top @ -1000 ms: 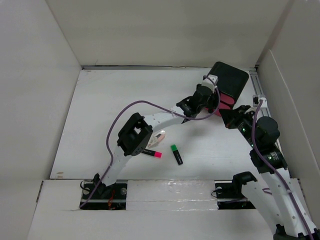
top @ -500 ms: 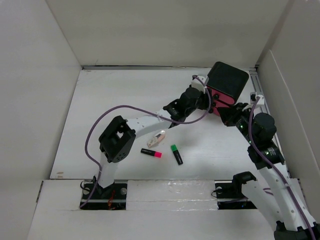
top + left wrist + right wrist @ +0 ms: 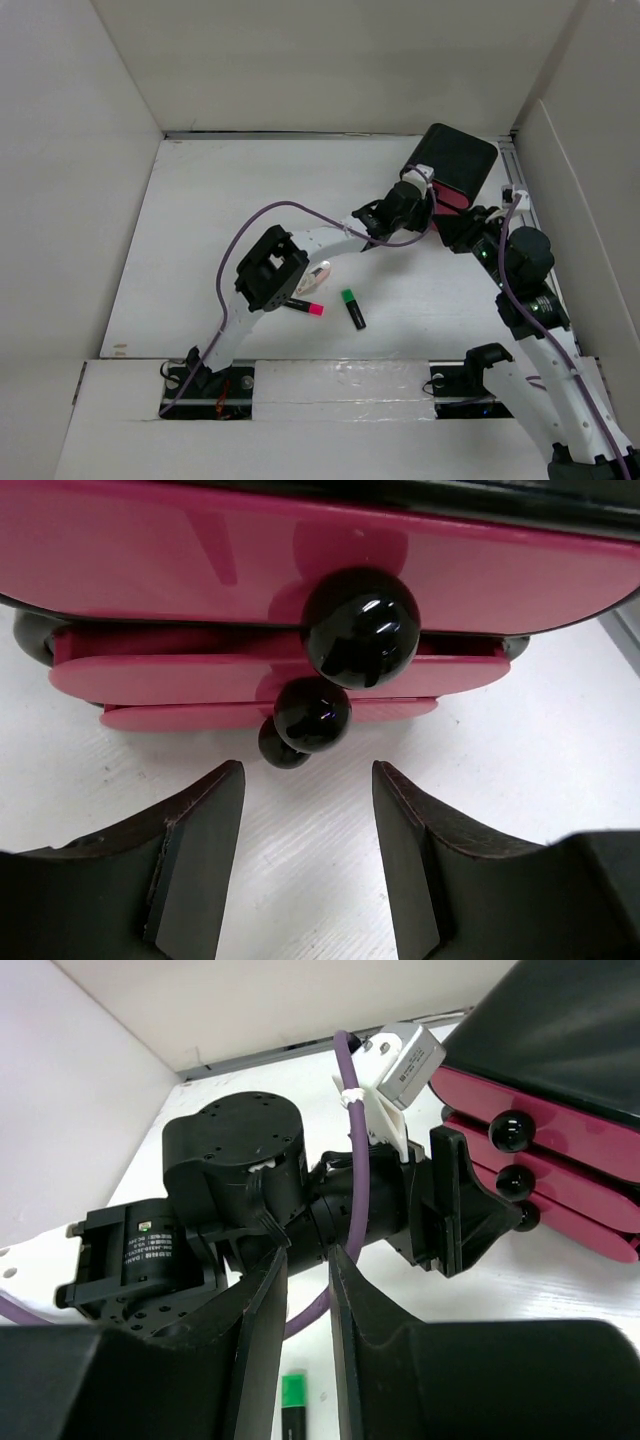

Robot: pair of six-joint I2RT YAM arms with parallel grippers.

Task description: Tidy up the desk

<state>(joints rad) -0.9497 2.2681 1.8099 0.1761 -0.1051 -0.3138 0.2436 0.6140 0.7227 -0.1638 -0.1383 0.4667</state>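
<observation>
Since the left gripper (image 3: 307, 780) stands released and empty just short of the black knobs (image 3: 360, 628) on the drawer box (image 3: 455, 165), we judge it best to centre on one knob, clench, then pull straight. The right gripper (image 3: 308, 1290), beside the box, shows a slim empty gap. The white surface (image 3: 220, 220) spreads beneath and before the box, highlighters (image 3: 353, 309) lying well before it. White walls (image 3: 320, 60) rise behind the box.

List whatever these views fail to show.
Drawer contents: left wrist view, the pink drawer fronts block them.
White object: top view, too small to identify.
Green highlighter: right wrist view, the bottom edge cuts it off.
</observation>
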